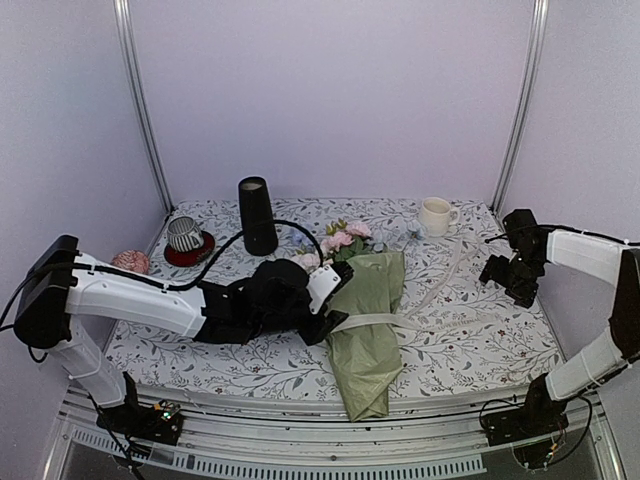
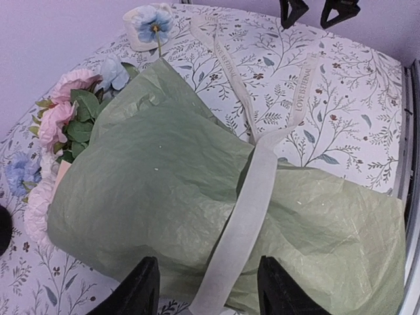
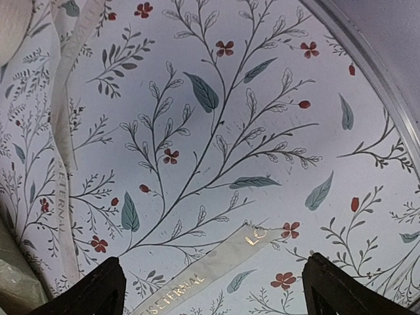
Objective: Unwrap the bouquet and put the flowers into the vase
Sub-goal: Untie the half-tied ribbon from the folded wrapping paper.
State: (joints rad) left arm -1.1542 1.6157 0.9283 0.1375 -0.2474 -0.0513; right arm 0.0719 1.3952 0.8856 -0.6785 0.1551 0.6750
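The bouquet [image 1: 368, 325] lies mid-table in sage-green paper [image 2: 170, 184], with pink, white and blue flowers [image 1: 340, 240] [image 2: 62, 115] poking out of its far end. A cream ribbon [image 1: 375, 322] [image 2: 252, 197] crosses the wrap and trails off to the right. My left gripper [image 1: 330, 300] [image 2: 210, 292] is open at the bouquet's left edge, its fingers either side of the ribbon and the paper's rim. My right gripper [image 1: 508, 280] [image 3: 223, 292] hangs wide open over the table, and the ribbon's loose end [image 3: 223, 262] lies flat beneath it. The black vase [image 1: 257, 215] stands upright at the back left.
A cream mug [image 1: 436, 215] sits at the back right. At the back left a striped cup [image 1: 185, 233] stands on a red saucer, and a pink object [image 1: 130, 262] lies by the left wall. Metal posts and walls ring the flowered tablecloth [image 3: 262, 98].
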